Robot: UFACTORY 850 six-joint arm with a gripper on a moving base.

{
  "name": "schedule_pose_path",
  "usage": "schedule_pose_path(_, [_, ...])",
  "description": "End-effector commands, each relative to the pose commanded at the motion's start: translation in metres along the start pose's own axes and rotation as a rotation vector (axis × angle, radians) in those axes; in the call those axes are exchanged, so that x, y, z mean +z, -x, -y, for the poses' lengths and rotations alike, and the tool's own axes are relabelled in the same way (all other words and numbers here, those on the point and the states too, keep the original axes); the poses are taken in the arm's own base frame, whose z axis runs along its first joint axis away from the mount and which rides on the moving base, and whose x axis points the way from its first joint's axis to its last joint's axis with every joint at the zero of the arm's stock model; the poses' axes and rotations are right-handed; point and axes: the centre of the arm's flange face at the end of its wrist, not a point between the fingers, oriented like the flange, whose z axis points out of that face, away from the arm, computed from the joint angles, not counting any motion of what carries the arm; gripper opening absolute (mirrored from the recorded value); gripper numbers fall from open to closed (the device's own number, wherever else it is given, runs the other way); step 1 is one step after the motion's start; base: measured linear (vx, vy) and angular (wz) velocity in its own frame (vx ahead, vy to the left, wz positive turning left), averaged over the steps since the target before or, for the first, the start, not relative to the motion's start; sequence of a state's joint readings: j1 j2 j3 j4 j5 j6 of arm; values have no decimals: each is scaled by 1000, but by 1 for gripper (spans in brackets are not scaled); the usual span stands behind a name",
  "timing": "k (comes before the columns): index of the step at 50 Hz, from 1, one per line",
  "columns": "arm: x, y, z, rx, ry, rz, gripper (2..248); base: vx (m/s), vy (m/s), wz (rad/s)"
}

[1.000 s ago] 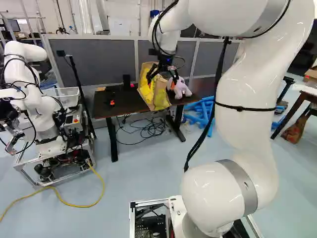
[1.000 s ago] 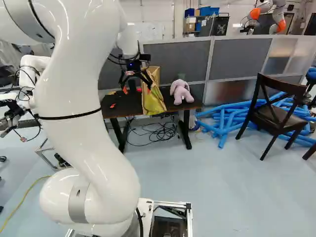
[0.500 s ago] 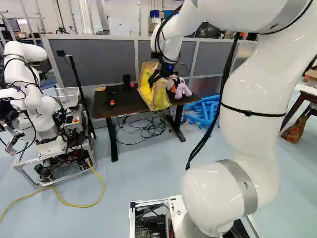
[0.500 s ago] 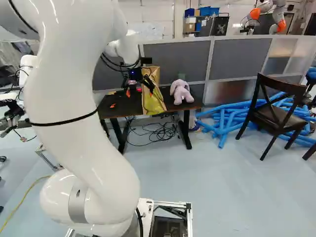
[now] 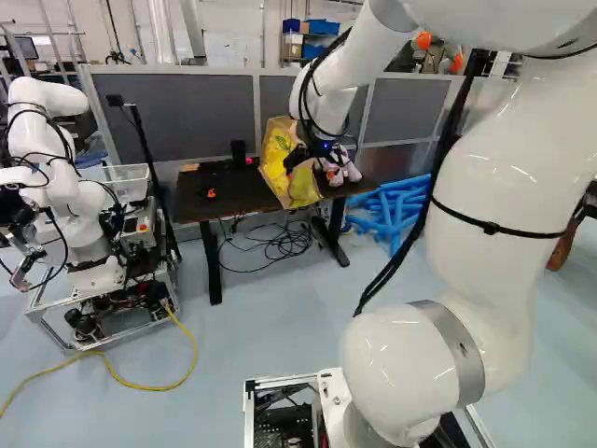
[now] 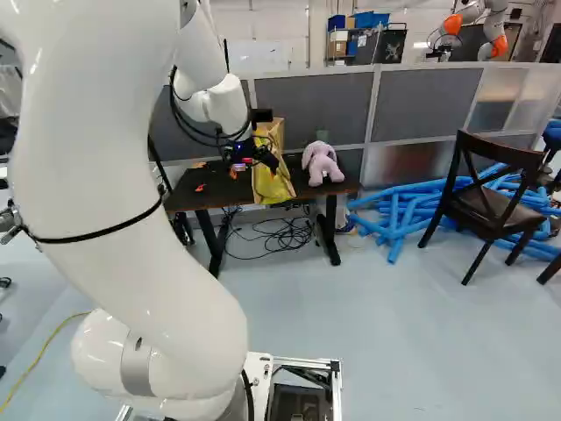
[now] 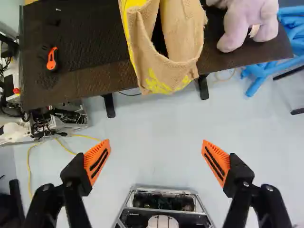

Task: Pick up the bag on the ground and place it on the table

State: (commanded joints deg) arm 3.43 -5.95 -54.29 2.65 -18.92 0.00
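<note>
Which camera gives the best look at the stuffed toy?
The right base view: it shows the pink toy unblocked, on the table beside the bag. The left base view has it partly behind the arm; the wrist view is closer but cuts it off.

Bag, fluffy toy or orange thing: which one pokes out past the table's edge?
The yellow bag: its near end sticks out past the edge of the table. The fluffy toy and orange thing are fully on top.
</note>
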Motion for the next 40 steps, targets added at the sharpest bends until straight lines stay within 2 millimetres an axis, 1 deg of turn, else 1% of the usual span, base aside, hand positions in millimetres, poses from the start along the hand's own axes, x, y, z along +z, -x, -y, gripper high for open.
schedule_pose_path(20, [9,55,-10,2,14,-169,247,0,0,0])
schedule_pose_path(40, [12,111,-18,1,26,-329,247,0,0,0])
